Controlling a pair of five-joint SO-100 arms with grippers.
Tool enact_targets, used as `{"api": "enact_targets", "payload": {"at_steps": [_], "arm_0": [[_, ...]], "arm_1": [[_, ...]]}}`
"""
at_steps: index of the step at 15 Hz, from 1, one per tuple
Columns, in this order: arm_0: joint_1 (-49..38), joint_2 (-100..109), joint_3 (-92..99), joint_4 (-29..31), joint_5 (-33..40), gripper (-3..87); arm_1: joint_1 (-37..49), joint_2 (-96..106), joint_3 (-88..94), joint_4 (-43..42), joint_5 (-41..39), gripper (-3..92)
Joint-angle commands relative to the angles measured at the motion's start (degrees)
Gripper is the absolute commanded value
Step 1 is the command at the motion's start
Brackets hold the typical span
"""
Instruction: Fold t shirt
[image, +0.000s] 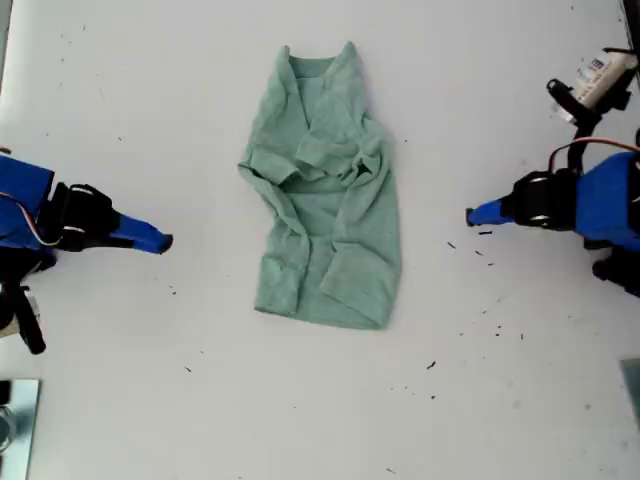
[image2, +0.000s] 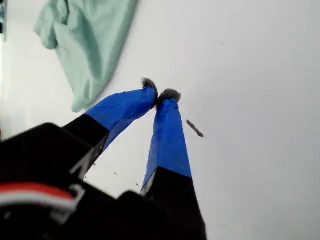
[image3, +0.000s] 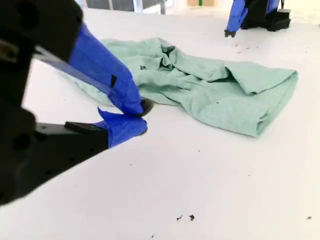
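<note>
Pale sage-green t shirt lay crumpled mid-table, sleeves folded inward, neck toward exterior view's top. My first gripper and my second gripper sat closed, empty, well apart from cloth.

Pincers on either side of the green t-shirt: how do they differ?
My first pincer sits at the exterior view's right, my second pincer at its left. The first points toward that view's left, the second toward its right. Dark specks lie by the first, few by the second. Both are blue, shut, empty and clear of the t-shirt.
</note>
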Motion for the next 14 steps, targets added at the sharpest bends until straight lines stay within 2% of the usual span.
{"api": "enact_targets", "payload": {"at_steps": [1, 2, 4, 5, 7, 8, 9, 11, 14], "arm_0": [[-0.53, 0.09, -3.34, 0.35, 0.18, -0.1], [-0.97, -2.37, -7.82, 0.44, 0.09, -0.1], [0.09, -24.79, -25.58, 1.14, -1.85, -0.1], [2.37, -39.02, -39.02, 3.6, -2.46, -0.1], [5.71, -65.65, -68.91, 14.24, -0.79, -0.1], [6.42, -75.23, -79.8, 16.61, 2.72, 12.8], [6.68, -83.58, -87.8, 18.28, 5.98, 25.1], [5.8, -99.4, -98.17, 20.3, 11.25, 30.0], [4.04, -118.04, -98.96, 14.41, 13.89, 32.5]], "arm_1": [[-5.71, 0.0, -7.82, -1.41, 1.67, 2.5], [-8.09, -4.66, -13.1, -0.62, 3.16, 2.5], [-11.34, -27.69, -31.46, -0.79, 3.78, 2.5], [-12.83, -40.96, -44.82, 1.58, 2.9, 2.4], [-15.56, -66.62, -76.9, 15.91, 0.62, 2.4], [-16.52, -76.64, -90.35, 23.2, 0.62, 13.2], [-17.23, -83.58, -98.96, 26.46, -0.7, 35.0], [-17.84, -90.53, -102.74, 27.42, -2.02, 35.2], [-18.02, -98.35, -93.69, 16.87, -3.78, 34.3]]}}
